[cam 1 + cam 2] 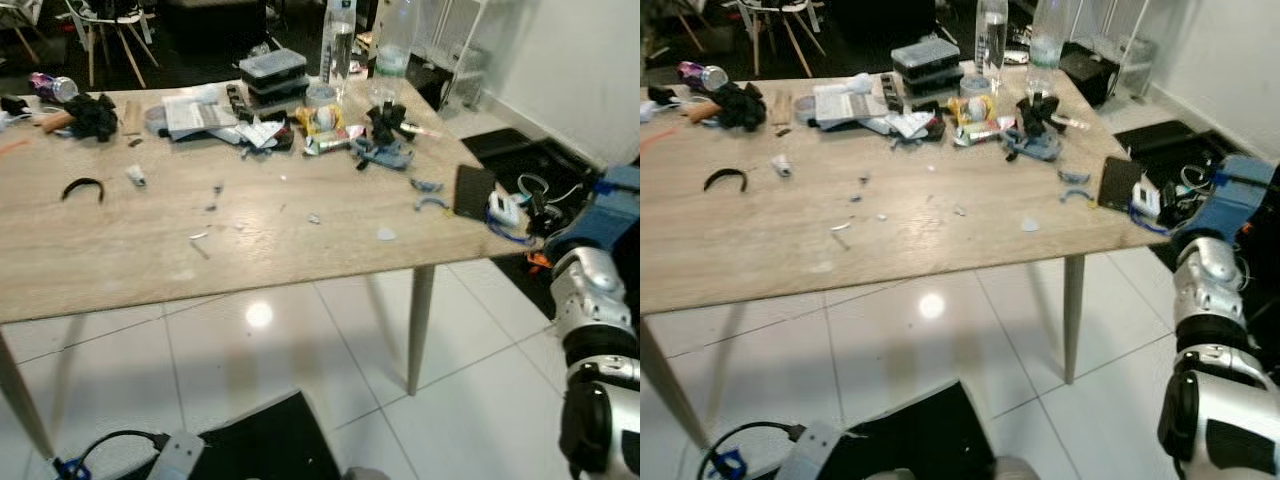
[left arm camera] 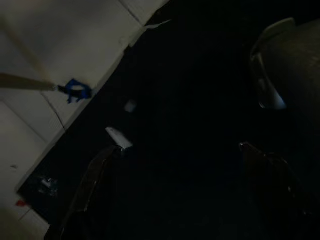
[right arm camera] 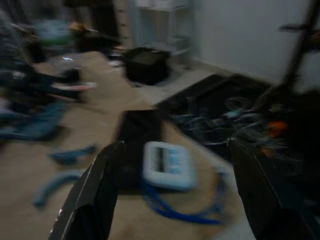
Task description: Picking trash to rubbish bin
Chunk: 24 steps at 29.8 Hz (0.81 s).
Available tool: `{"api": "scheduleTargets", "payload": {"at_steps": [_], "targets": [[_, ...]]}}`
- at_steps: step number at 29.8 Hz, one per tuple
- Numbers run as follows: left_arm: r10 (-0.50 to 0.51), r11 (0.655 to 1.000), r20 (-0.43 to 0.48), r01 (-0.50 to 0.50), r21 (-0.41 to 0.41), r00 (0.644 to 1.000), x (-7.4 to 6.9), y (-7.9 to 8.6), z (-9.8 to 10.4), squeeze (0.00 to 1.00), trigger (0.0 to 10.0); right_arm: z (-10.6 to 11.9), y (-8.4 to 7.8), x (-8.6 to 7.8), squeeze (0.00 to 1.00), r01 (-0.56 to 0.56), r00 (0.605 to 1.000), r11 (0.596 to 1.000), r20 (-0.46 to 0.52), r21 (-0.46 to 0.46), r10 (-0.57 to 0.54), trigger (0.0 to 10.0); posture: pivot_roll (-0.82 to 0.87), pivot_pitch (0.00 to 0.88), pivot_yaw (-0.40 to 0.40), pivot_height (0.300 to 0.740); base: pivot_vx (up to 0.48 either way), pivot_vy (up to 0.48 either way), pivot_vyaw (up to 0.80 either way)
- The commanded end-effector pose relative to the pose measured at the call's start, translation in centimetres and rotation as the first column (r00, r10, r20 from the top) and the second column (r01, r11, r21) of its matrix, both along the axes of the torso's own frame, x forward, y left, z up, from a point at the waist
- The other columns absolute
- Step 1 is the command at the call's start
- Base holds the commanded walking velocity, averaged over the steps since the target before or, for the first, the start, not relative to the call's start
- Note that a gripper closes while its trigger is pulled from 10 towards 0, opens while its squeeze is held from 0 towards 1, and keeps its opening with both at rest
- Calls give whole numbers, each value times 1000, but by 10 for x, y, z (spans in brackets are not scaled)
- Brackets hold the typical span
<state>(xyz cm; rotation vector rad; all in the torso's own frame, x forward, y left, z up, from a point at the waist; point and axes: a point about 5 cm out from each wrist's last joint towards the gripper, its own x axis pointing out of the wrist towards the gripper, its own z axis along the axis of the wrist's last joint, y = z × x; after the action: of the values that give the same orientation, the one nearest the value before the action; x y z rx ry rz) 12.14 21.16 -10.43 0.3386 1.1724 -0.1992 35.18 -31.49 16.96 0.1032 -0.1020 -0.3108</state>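
At the near right corner of the light wooden table (image 1: 120, 260), a white-and-blue device with blue cord (image 3: 168, 164) lies beside a black flat pad (image 3: 139, 131), straight ahead between the right gripper (image 3: 172, 190)'s spread fingers. Right arm is nearer; left gripper (image 2: 185, 165) hangs low, fingers parted, holding nothing.

Much here is blurred, dark or cut off.
The right wrist view is smeared: a white device (image 3: 168, 164) on a dark pad (image 3: 139, 134) and a tangle of cables (image 3: 235, 120) lack detail. The left wrist view is nearly black, with one blue scrap (image 2: 76, 91) on pale floor. Small bits on the table (image 1: 120, 260) are too tiny to name. The right arm (image 1: 1215, 380) runs off the frame's edge.
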Motion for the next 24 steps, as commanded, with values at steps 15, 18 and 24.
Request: {"api": "scheduleTargets", "payload": {"at_steps": [15, 18, 24], "targets": [[-14, 1000, -15, 14, 7, 1000, -3, 2, -1, 0, 10000, -46, 35, 3, 0, -139, 974, 970, -152, 199, 171, 10000, 20, 18, 6, 740, 333, 0, 0], [-15, 1000, -15, 15, 7, 1000, -3, 2, -1, 0, 10000, -61, 32, -3, 0, -61, 960, 976, -254, 208, 114, 10000, 20, 18, 6, 740, 336, 0, 0], [-1, 1000, -15, 1, -1, 1000, -5, 1, -1, 0, 10000, -67, 32, -6, 0, -32, 960, 966, -261, 255, 100, 10000, 13, 23, 11, 740, 261, 0, 0]]}}
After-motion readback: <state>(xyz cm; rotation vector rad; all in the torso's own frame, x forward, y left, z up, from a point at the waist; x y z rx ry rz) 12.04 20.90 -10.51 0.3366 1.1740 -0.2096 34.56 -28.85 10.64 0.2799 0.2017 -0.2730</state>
